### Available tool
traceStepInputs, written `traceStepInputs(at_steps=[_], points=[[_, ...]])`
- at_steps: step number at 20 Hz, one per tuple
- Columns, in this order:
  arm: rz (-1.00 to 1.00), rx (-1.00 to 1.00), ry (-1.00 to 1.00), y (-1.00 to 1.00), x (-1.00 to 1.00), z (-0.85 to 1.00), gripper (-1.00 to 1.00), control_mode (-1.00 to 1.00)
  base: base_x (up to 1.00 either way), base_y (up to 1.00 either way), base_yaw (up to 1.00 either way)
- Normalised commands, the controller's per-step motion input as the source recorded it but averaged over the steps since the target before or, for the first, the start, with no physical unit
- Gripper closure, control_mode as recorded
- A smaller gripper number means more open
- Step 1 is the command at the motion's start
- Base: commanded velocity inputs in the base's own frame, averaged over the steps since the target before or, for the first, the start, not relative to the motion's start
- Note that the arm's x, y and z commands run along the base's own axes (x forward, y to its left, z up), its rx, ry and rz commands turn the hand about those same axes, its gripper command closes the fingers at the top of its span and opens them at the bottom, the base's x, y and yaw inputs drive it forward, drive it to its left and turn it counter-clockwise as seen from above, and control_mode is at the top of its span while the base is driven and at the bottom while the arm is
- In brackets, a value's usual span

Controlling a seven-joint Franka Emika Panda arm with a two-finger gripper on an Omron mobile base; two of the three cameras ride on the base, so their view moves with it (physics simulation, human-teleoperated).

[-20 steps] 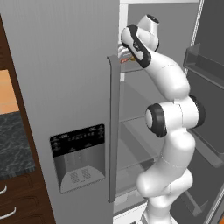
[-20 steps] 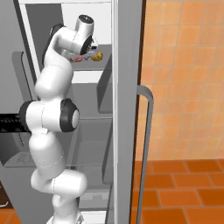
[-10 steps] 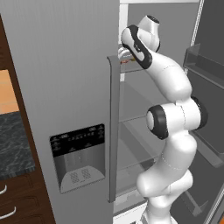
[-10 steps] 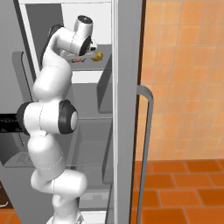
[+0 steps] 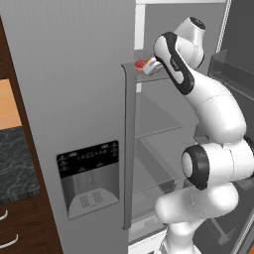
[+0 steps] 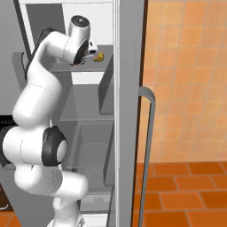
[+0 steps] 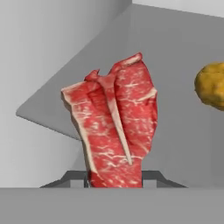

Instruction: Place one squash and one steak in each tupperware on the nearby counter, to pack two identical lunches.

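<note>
My gripper (image 7: 114, 178) reaches onto the upper shelf of the open fridge and is shut on a steak (image 7: 116, 131), a red marbled slab with a whitish fat strip that stands up between the finger tips. To its right, the edge of a yellow-orange squash (image 7: 212, 85) lies on the same shelf. From the left base view, the steak (image 5: 141, 63) shows red at the shelf's front, by the hand (image 5: 153, 63). In the right base view, the squash (image 6: 99, 56) sits just right of the hand. A strip of dark speckled counter (image 5: 15, 158) shows far left. The tupperware is out of view.
The grey fridge door (image 5: 74, 99) with its dispenser panel (image 5: 88, 176) stands close on the arm's left. The other door, with a long handle (image 6: 148, 146), flanks the right. Glass shelves (image 5: 158, 131) lie below the hand. Brown drawers (image 5: 20, 223) sit under the counter.
The jaws have closed from wide open onto the steak. The arm has clearly changed its pose, with the hand still at the upper shelf.
</note>
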Motion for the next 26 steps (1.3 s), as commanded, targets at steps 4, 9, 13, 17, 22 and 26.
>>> traceStepInputs(at_steps=[4, 9, 13, 17, 22, 26], points=[[-0.12, 0.01, -0.02, -0.59, -1.0, 0.14, 1.0, -1.0, 0.0, 0.0, 0.0], [-0.09, 0.0, 0.0, -0.33, -1.0, 0.07, 1.0, -1.0, 0.0, 0.0, 0.0], [-0.12, 0.0, 0.0, -0.03, -1.0, -0.08, 1.0, -1.0, 0.0, 0.0, 0.0], [-0.17, -0.04, -0.02, 0.0, -1.0, -0.34, 1.0, -1.0, 0.0, 0.0, 0.0], [-0.23, -0.02, -0.05, 0.0, -1.0, -0.29, 1.0, -1.0, 0.0, 0.0, 0.0], [-0.13, 0.0, -0.04, 0.0, -1.0, -0.24, 1.0, -1.0, 0.0, 0.0, 0.0]])
